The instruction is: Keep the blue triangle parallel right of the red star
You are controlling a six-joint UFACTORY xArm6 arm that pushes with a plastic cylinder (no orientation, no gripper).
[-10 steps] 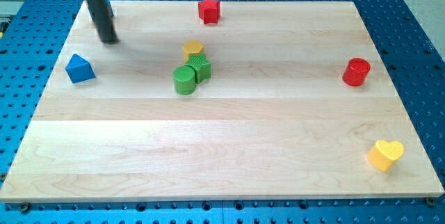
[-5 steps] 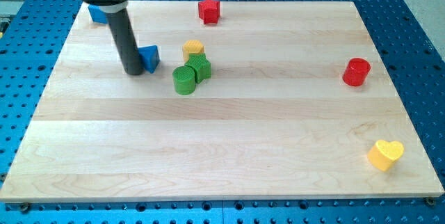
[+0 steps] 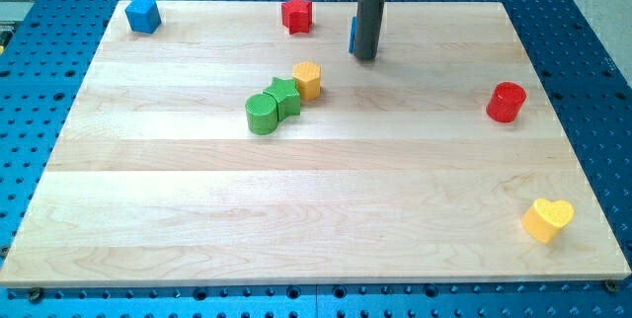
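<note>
My tip (image 3: 365,57) stands on the table (image 3: 395,190) right of the red star (image 3: 296,14). The blue triangle (image 3: 352,34) peeks out touching the rod's left side, mostly hidden. No jaws here, just 1 bare rod.

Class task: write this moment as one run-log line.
tip at blue triangle | triangle mostly hidden behind rod, right of red star | placement: near done

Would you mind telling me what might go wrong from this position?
My tip sits at the blue triangle's right, hiding most of it, so I may misjudge its position.

The triangle lies slightly lower in the view than the red star; a careless nudge could worsen that.

Pushing toward the view's left might knock it into the star, which is near the board's top edge.
</note>
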